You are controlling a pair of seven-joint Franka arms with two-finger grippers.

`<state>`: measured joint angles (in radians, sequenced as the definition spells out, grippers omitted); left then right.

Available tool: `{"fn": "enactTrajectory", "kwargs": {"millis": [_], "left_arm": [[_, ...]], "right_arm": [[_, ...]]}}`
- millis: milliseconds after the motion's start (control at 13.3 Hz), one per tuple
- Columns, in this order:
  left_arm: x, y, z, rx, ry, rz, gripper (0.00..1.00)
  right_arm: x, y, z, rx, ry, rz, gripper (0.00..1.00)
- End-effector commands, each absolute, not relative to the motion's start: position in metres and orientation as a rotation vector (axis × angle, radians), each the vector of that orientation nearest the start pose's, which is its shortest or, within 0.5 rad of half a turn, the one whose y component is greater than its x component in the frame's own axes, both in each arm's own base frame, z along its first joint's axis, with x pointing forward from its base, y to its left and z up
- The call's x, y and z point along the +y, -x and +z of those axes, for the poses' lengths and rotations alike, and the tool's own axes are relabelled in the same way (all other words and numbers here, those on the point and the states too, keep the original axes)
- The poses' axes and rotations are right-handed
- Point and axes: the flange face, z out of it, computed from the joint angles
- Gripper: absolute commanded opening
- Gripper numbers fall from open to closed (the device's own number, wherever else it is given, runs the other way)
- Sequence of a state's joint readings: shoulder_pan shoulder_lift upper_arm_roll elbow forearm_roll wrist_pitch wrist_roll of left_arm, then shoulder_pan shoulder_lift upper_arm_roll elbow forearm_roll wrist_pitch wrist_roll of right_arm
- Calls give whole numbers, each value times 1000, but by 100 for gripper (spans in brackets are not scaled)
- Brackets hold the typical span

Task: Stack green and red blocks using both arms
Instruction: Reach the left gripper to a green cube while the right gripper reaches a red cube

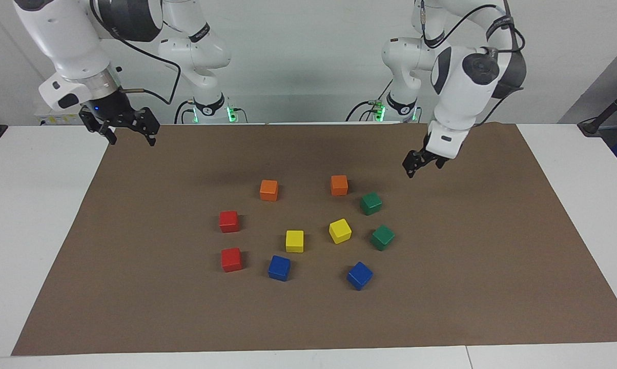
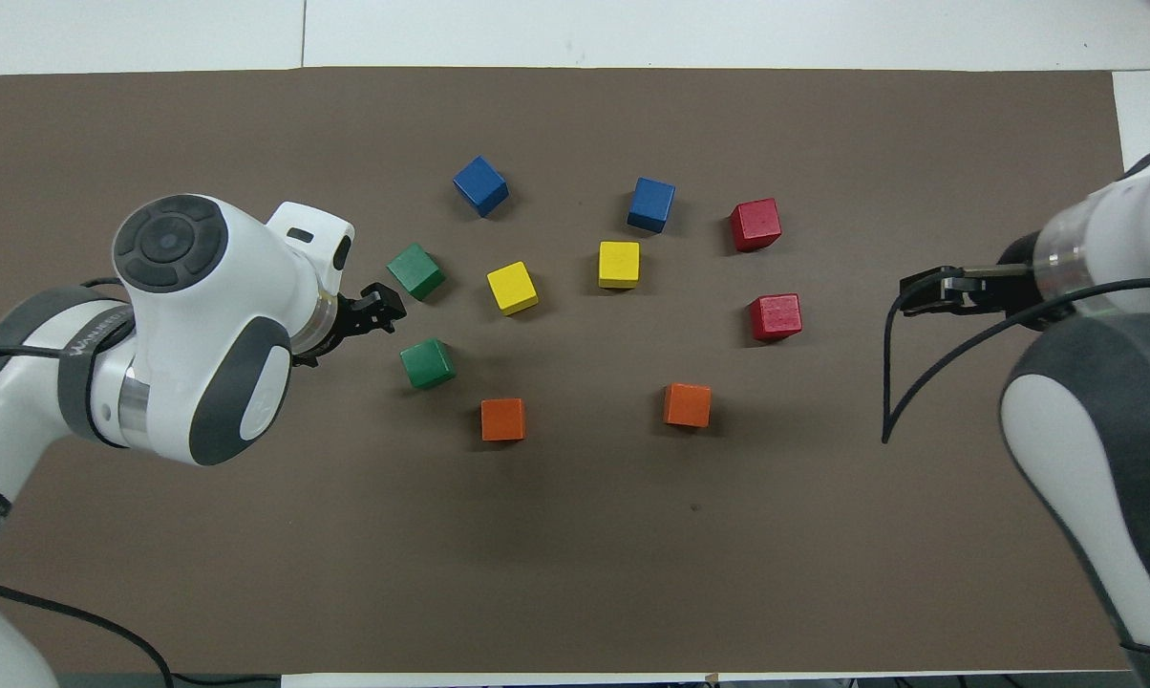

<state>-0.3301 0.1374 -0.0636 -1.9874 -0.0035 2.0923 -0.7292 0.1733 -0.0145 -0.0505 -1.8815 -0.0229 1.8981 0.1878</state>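
Note:
Two green blocks (image 1: 371, 203) (image 1: 383, 237) lie apart on the brown mat toward the left arm's end; they also show in the overhead view (image 2: 428, 363) (image 2: 415, 270). Two red blocks (image 1: 229, 221) (image 1: 231, 259) lie apart toward the right arm's end, and also show in the overhead view (image 2: 776, 316) (image 2: 756, 225). My left gripper (image 1: 424, 165) (image 2: 389, 311) hangs open and empty in the air over the mat beside the green blocks. My right gripper (image 1: 131, 137) (image 2: 919, 291) is open and empty, raised over the mat at its own end.
Two orange cubes (image 1: 269, 190) (image 1: 339, 185) lie nearest the robots. Two yellow cubes (image 1: 294, 241) (image 1: 340, 230) sit in the middle of the group. Two blue cubes (image 1: 279, 267) (image 1: 360, 275) lie farthest from the robots. The brown mat (image 1: 493, 287) covers the white table.

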Motion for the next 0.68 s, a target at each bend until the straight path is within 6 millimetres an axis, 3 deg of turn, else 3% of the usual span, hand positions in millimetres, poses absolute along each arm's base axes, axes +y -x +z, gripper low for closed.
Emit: {"fn": "enactTrajectory", "kwargs": {"millis": [0,75,225,601], "left_arm": [[-238,-538,373,-551,3104,26,100],[-242,-538,367,-560,3100,33,100],[-271,-529,341,-561,3084,55,100],[-272,-525,327,-524,3075,86,100]], "right_arm": [[71,-559,483,92,3147,-66,100],[72,-563,476,89,3147,-73,100],[85,-568,455,67,3149,-71,100],[120,-585,411,122,3132,-152,100]]}}
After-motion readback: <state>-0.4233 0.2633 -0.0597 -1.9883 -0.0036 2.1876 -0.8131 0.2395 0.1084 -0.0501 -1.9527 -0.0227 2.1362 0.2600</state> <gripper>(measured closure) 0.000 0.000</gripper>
